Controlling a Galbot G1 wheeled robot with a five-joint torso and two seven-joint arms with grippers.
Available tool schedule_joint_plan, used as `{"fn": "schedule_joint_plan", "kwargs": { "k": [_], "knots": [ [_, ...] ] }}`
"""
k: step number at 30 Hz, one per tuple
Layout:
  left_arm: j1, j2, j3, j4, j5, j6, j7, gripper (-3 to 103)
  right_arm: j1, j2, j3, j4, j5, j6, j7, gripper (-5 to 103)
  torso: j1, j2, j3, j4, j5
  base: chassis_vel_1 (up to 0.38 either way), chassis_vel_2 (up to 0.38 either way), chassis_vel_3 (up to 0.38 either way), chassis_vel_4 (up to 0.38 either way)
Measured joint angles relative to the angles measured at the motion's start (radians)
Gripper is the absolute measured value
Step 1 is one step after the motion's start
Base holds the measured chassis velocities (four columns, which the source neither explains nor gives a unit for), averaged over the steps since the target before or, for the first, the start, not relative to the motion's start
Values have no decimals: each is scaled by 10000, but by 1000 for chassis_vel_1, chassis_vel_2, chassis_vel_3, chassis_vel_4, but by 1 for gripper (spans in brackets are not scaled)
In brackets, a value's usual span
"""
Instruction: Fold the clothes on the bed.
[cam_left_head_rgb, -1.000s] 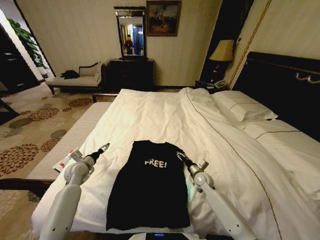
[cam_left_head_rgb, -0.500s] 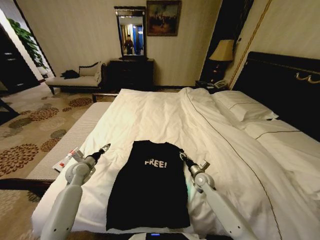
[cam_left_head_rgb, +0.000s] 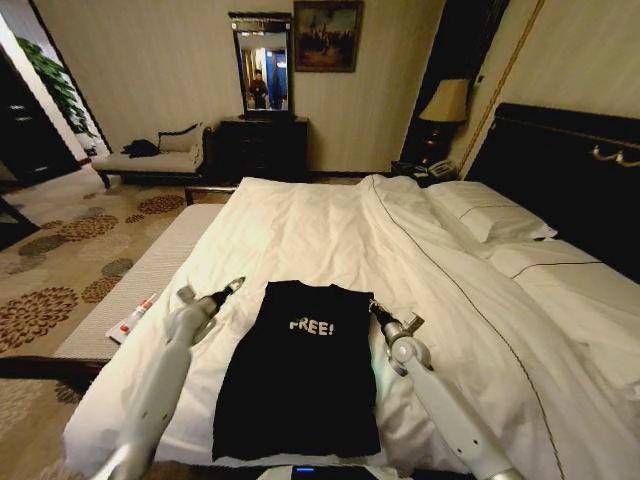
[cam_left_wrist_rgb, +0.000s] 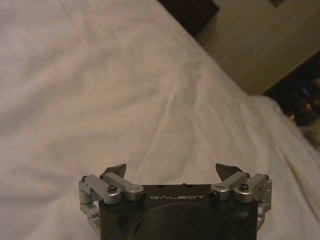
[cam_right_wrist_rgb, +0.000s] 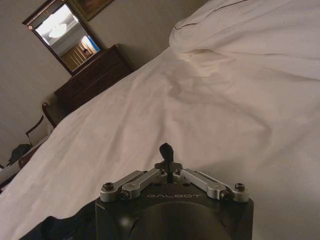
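The clothes are a black T-shirt (cam_left_head_rgb: 300, 385) with white "FREE!" lettering, lying flat and chest up near the foot of the bed (cam_left_head_rgb: 300, 225), collar pointing away from me. My left gripper (cam_left_head_rgb: 236, 285) hovers over the white duvet just beside the shirt's left shoulder. In the left wrist view that gripper (cam_left_wrist_rgb: 172, 171) is open, with bare sheet beyond its fingers. My right gripper (cam_left_head_rgb: 374, 305) sits at the shirt's right shoulder edge. In the right wrist view this gripper (cam_right_wrist_rgb: 166, 150) is shut with a bit of black cloth pinched in its fingertips, and black cloth (cam_right_wrist_rgb: 55, 225) shows beside its body.
White pillows (cam_left_head_rgb: 490, 215) and a dark headboard (cam_left_head_rgb: 570, 160) are at the right. A pale bench (cam_left_head_rgb: 140, 275) runs along the bed's left side with a small red-and-white item (cam_left_head_rgb: 135, 315) on it. A chaise (cam_left_head_rgb: 150, 160), dresser (cam_left_head_rgb: 262, 145) and lamp (cam_left_head_rgb: 446, 102) stand by the far wall.
My left arm has reached forward and right, closer to the shirt's left shoulder. My right gripper has shifted slightly right and forward. The shirt has not moved.
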Motion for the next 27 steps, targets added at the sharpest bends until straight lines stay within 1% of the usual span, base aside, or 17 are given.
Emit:
{"fn": "schedule_joint_plan", "kwargs": {
  "k": [1,3,6,9,11,12,15,16,17,19,20,22,25,26,27],
  "knots": [
    [0,0,0,0,0,0,0,100,0,0,0,0,0,0,0,0,0,0,0,0,0,0,0,0,0],
    [-556,-305,366,902,226,8,133,100,33,-13,-7,-43,-37,-1,-3,0,0,-1,0,0,2,0,0,0,0],
    [-1050,-668,776,1754,545,55,353,100,33,-17,-11,-59,-160,-2,-13,0,0,-1,0,4,2,0,0,0,0],
    [-1161,-780,918,1950,647,63,473,100,25,-15,-13,-60,-188,-2,-15,0,-1,0,0,5,1,0,0,0,0],
    [-1384,-1026,1224,2375,987,73,761,100,21,-9,-12,-42,-232,-3,-16,0,-2,0,-1,5,1,0,0,0,0],
    [-1384,-1026,1224,2375,987,73,761,100,21,-9,-12,-42,-232,-3,-16,0,-2,0,-1,5,1,0,0,0,0],
    [-1636,-1244,1421,2839,1455,-25,1078,100,-7,-7,5,77,-248,-4,-12,0,-1,0,-1,4,1,0,0,0,0],
    [-1668,-1264,1424,2884,1476,-33,1104,103,-22,-10,12,105,-255,-4,-10,0,-2,-1,-1,4,1,0,0,0,0],
    [-1668,-1264,1424,2884,1476,-33,1104,103,-22,-10,12,105,-255,-4,-10,0,-2,-1,-1,4,1,0,0,0,0],
    [-1786,-1327,1430,3084,1561,-51,1176,98,-108,-27,50,227,-273,-6,-3,0,-2,0,-1,4,0,0,0,0,0],
    [-1835,-1343,1430,3202,1636,-53,1209,94,-143,-39,69,268,-282,-7,1,0,-3,0,-2,5,0,0,0,0,0],
    [-1876,-1362,1422,3326,1716,-72,1246,94,-167,-49,85,296,-297,-7,6,0,-3,0,-2,5,-1,0,0,0,0],
    [-1978,-1439,1344,3664,1893,-163,1345,78,-217,-58,119,363,-327,-7,22,0,-2,1,-2,4,0,0,0,0,0],
    [-1978,-1439,1344,3664,1893,-163,1345,78,-217,-58,119,363,-327,-7,22,0,-2,1,-2,4,0,0,0,0,0],
    [-1995,-1459,1324,3739,1957,-194,1387,72,-232,-58,124,378,-333,-7,32,0,-2,1,-2,4,0,0,0,0,0]
  ]
}}
